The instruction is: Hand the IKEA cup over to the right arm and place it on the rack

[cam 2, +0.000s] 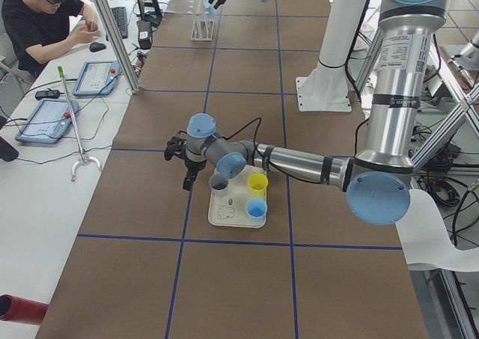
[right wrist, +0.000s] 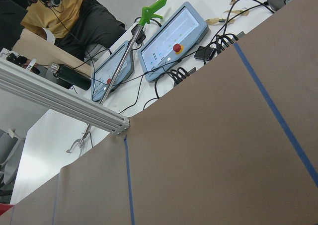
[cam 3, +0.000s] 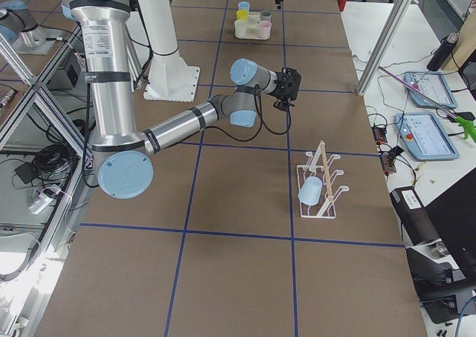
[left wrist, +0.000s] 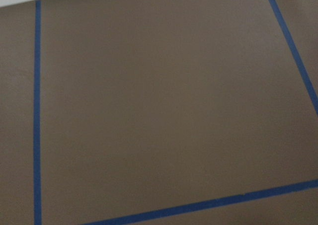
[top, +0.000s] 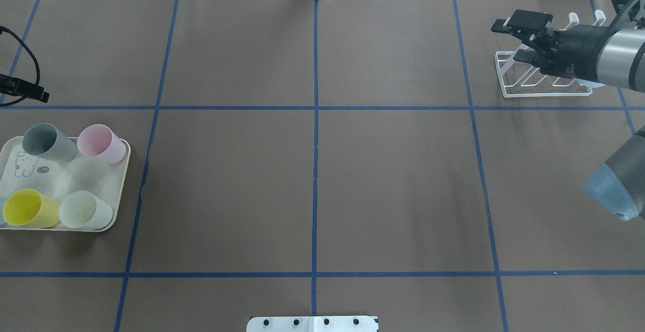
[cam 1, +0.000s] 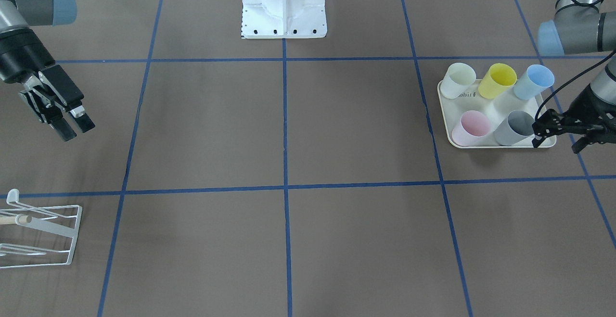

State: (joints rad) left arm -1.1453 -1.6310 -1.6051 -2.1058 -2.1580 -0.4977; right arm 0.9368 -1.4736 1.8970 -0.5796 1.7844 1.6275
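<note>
Several IKEA cups stand on a cream tray [cam 1: 495,105]: white [cam 1: 458,80], yellow [cam 1: 498,80], pale blue [cam 1: 534,81], pink [cam 1: 471,127] and grey [cam 1: 514,127]. My left gripper [cam 1: 557,139] is open and empty, low by the tray's corner next to the grey cup. The white wire rack [top: 544,77] stands at the far right and also shows in the front-facing view [cam 1: 43,233]. A pale-blue cup [cam 3: 310,192] hangs on the rack [cam 3: 321,181]. My right gripper [top: 506,42] is open and empty, in the air just left of the rack.
The white robot base [cam 1: 284,4] stands at the table's middle edge. Blue tape lines cross the brown table [top: 312,186]. An operator [cam 2: 45,17] sits at a side desk with tablets [cam 2: 45,118]. Aluminium posts [cam 3: 387,32] stand beside the table.
</note>
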